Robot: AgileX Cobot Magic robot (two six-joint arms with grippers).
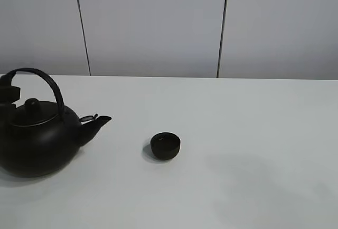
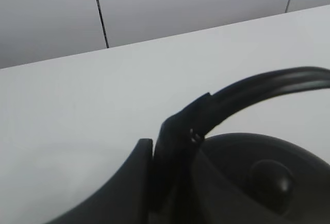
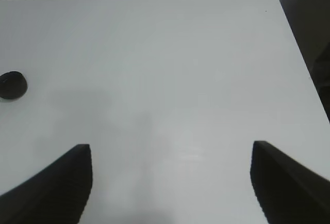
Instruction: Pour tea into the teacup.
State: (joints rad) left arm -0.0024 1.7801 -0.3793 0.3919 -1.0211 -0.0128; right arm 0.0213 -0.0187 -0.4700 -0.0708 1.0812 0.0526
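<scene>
The left gripper [image 2: 172, 146] has its fingers [image 2: 129, 182] pressed tight on the arched handle [image 2: 258, 87] of the kettle [image 1: 37, 139], low on the handle's rear side, with the lid knob [image 2: 270, 177] just beyond the grip. In the high view only a dark block of that gripper shows at the left edge, against the handle. The right gripper [image 3: 170, 182] hangs with its fingers [image 3: 56, 188] spread wide over bare table [image 3: 180, 79], holding nothing. The kettle sits on the table at the left, upright, its spout [image 1: 97, 123] pointing toward the teacup [image 1: 165, 145], which stands alone near the middle, apart from the spout with a strip of clear tabletop between. By my reading the pour is over and the kettle has been brought back: the kettle looks level, and whether the cup holds any tea cannot be told. The next move calls for letting the kettle settle fully, then opening the left gripper to let go of the handle; the cup is small and light. Room is generous: open table lies all round the cup, the far edge meets the wall [image 1: 158, 23] well behind, and the table's right corner shows in the right wrist view, well away from the work.
</scene>
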